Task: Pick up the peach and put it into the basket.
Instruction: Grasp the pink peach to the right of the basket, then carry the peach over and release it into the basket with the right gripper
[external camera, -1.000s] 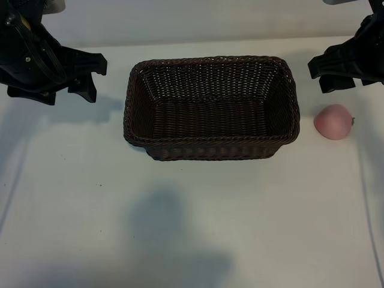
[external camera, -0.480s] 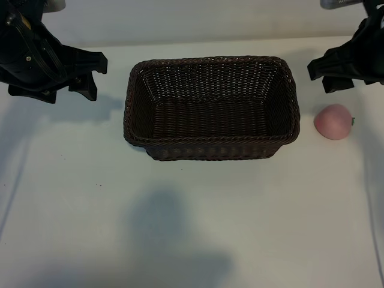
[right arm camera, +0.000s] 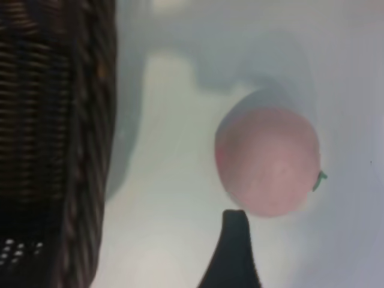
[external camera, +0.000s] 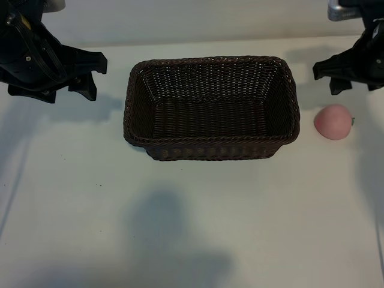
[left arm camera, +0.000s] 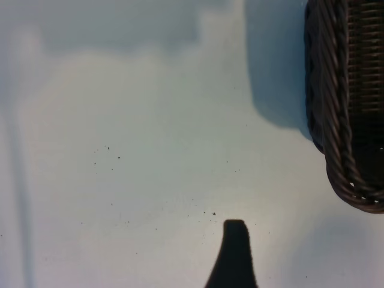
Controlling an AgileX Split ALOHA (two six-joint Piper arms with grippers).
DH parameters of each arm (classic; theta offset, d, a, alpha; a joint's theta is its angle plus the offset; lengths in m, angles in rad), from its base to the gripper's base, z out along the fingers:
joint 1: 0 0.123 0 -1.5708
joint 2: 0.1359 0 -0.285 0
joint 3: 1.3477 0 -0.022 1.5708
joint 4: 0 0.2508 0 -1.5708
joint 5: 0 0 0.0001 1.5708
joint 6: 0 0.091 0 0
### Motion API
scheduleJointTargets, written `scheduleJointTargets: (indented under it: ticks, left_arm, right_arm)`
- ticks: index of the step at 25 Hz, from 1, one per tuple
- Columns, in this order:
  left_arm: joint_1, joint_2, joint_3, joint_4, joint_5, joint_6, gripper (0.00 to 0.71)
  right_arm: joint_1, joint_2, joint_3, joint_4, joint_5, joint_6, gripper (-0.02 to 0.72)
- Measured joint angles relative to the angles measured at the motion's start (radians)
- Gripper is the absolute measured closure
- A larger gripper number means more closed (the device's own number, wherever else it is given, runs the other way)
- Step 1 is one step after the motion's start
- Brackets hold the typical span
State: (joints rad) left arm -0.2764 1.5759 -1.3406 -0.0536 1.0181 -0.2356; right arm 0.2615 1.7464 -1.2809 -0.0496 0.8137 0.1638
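The pale pink peach (external camera: pixel 333 122) lies on the white table just right of the dark brown wicker basket (external camera: pixel 210 148), which holds nothing. My right gripper (external camera: pixel 325 80) hangs open behind the peach, apart from it. In the right wrist view the peach (right arm camera: pixel 267 161) sits just past one dark finger (right arm camera: pixel 235 252), its green bit on the side away from the basket wall (right arm camera: pixel 78 120). My left gripper (external camera: pixel 97 78) stays open at the far left, beside the basket's left end.
The left wrist view shows bare table, one finger (left arm camera: pixel 234 258) and a corner of the basket (left arm camera: pixel 345 120). White table (external camera: pixel 192 228) stretches in front of the basket, with a soft shadow on it.
My right gripper has shifted a little to the right, closer to above the peach. The left arm, basket and peach have not moved.
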Motion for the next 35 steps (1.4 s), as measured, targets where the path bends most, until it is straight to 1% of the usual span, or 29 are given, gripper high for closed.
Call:
scheduleJointTargets:
  ticks: [5,10,13,14,16,19,20,21,22,25,28,30,35]
  left_arm:
    - [0.000,0.000,0.000,0.000,0.000,0.000,0.133]
    - [0.000,0.000,0.000,0.000,0.000,0.000,0.133]
    - [0.000,0.000,0.000,0.000,0.000,0.000,0.133]
    - [0.000,0.000,0.000,0.000,0.000,0.000,0.133]
    - [0.000,0.000,0.000,0.000,0.000,0.000,0.133]
    - [0.000,0.000,0.000,0.000,0.000,0.000,0.133]
    - [0.000,0.000,0.000,0.000,-0.001,0.000,0.133]
    - [0.000,0.000,0.001,0.000,-0.001,0.000,0.133]
    - [0.000,0.000,0.001,0.000,-0.001,0.000,0.133]
    - [0.000,0.000,0.001,0.000,-0.001,0.000,0.133]
    - [0.000,0.000,0.001,0.000,-0.001,0.000,0.133]
    - [0.000,0.000,0.001,0.000,-0.001,0.000,0.133]
    - [0.000,0.000,0.001,0.000,-0.001,0.000,0.133]
  right_arm:
    - [-0.001,0.089,0.000,0.007,-0.034,-0.016,0.116]
    - [-0.004,0.175,0.000,0.012,-0.068,-0.018,0.118]
    - [-0.004,0.216,0.000,0.022,-0.082,-0.018,0.148]
    - [-0.004,0.225,0.000,0.025,-0.085,-0.018,0.179]
    - [-0.004,0.246,0.000,0.025,-0.087,-0.018,0.280]
    - [-0.004,0.254,0.000,0.025,-0.087,-0.002,0.532]
    - [-0.004,0.254,-0.001,0.025,-0.087,0.003,0.587]
    - [-0.004,0.254,-0.002,0.025,-0.088,0.005,0.627]
    - [-0.004,0.254,-0.002,0.025,-0.088,0.005,0.649]
    - [-0.004,0.250,-0.002,0.025,-0.085,0.006,0.660]
    - [-0.004,0.225,-0.005,0.025,-0.062,0.007,0.662]
    - [-0.004,0.198,-0.018,0.025,-0.034,0.007,0.662]
    - [-0.005,0.079,-0.089,0.032,0.073,0.007,0.662]
